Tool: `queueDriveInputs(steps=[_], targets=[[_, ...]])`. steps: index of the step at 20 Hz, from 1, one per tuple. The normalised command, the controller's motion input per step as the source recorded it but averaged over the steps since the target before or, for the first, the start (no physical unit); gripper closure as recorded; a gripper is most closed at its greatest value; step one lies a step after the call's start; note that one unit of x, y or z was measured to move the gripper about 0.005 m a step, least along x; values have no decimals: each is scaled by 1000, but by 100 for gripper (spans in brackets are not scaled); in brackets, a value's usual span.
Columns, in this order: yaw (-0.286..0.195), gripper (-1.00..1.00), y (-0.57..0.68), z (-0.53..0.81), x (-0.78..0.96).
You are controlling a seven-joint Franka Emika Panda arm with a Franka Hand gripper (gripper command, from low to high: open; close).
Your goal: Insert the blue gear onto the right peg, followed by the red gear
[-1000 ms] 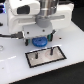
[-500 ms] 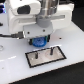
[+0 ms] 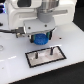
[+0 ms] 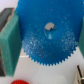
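On white tabletop (image 3: 70,70): one grey black-edged plate (image 3: 46,55), two thin dark pegs, one toothed blue gear (image 4: 46,32) clamped in gripper (image 3: 40,38).

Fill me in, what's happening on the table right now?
The Franka arm's pincer is closed on the blue gear and holds it behind the grey peg plate. Both pegs on the plate are bare, including the right peg. The red gear waits at the edge of the wrist view.
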Motion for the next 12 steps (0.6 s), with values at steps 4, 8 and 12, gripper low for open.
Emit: queueDriveInputs(steps=[4, 8, 12], targets=[[0, 100, 106, 334, 511], [0, 100, 235, 399, 545], [0, 100, 321, 389, 537]])
